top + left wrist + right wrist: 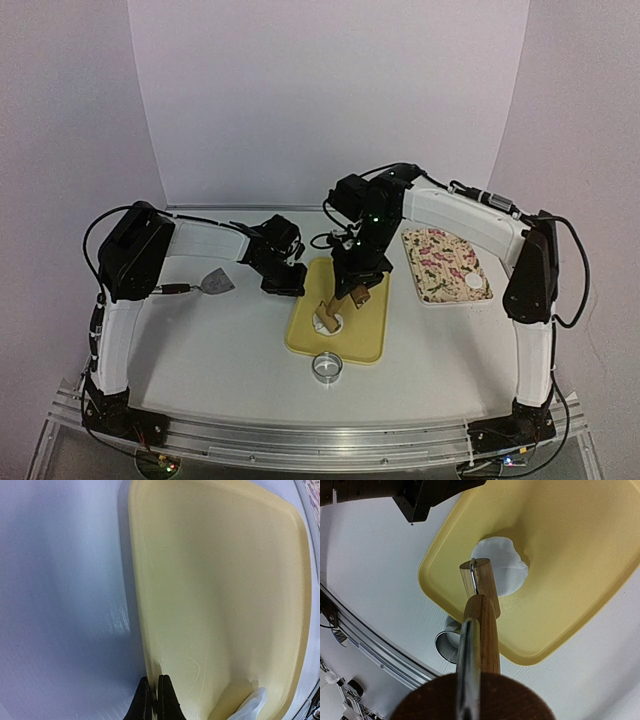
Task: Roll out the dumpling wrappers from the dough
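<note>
One dumpling wrapper (473,283) lies finished on the patterned tray (430,262). Dough (502,570) sits on the yellow tray (580,555), partly flattened under the roller (481,587); right gripper (358,280) clamped on its handle. Left gripper (154,690) closed on that tray's edge. Ring cutter (327,367) idle nearby; more rolling and cutting likely remain
</note>
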Robot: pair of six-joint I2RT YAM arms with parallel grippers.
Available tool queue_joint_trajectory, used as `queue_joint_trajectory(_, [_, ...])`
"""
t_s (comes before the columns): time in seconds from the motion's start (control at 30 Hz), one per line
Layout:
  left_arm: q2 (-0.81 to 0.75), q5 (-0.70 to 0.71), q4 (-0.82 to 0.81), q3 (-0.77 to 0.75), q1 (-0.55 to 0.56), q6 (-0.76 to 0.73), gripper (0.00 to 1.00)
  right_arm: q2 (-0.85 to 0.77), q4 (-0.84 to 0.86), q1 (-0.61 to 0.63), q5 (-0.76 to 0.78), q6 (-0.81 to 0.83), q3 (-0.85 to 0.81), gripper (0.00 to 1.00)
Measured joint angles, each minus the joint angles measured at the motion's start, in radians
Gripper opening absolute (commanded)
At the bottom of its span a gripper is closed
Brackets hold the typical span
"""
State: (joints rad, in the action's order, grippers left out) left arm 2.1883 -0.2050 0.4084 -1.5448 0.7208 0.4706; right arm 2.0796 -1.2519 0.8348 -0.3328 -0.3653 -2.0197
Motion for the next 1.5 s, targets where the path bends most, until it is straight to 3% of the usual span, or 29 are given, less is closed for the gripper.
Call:
queue_joint_trajectory(1.23, [0.001,0.0,-0.006,0.0,0.003,0.0,0.0,0.053,0.011,0.006,0.002,0.021,0.007,0.0])
queue_joint_trajectory(1.5, [0.003,0.0,-0.008,0.0,0.003,0.0,0.0,0.1,-0.027,0.01,0.038,0.021,-0.053,0.0])
